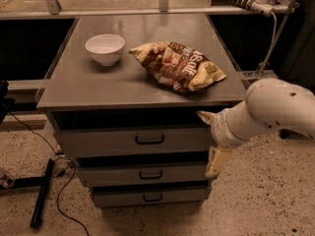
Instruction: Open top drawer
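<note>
A white bowl [105, 48] stands on the grey cabinet top [123, 90], just beside a crumpled brown snack bag [177, 65] lying to its right. Below are two narrower lower drawers [142, 173] with black loop handles, and a black bar [42, 193] and a thin cable [64, 195] lie on the speckled floor [266, 200] at left. The gripper [210, 139], fingers spread, hangs at the cabinet's right front corner.

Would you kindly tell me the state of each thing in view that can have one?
top drawer: shut, handle untouched.
middle drawer: shut.
bottom drawer: shut.
gripper: open, empty, by the top drawer's right end.
bowl: upright, empty.
chip bag: lying flat on the cabinet top.
</note>
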You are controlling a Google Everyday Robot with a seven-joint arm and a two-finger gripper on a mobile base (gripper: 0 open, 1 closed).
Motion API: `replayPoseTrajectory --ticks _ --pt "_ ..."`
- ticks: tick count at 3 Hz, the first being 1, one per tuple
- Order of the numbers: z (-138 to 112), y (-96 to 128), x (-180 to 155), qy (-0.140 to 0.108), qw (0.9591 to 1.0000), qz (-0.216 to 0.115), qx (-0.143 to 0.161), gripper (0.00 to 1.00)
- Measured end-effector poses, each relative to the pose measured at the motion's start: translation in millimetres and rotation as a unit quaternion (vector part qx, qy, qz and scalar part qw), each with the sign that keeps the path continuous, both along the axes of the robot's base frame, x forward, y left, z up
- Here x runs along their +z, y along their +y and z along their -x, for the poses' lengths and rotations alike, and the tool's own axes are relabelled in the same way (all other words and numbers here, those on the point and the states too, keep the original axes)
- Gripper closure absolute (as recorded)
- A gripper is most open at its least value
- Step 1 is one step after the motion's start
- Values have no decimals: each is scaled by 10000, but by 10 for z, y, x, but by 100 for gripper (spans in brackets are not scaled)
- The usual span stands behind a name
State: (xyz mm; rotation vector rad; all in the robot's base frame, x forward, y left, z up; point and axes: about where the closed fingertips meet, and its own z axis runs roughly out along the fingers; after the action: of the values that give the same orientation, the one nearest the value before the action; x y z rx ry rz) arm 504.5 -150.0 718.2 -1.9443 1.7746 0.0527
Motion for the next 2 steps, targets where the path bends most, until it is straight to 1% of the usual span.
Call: replayPoseTrajectory --ticks 1,2 --pt "-177 -49 -146 57 9997 -226 -60 0" --pt "-353 -78 -244 54 9989 -451 -116 0"
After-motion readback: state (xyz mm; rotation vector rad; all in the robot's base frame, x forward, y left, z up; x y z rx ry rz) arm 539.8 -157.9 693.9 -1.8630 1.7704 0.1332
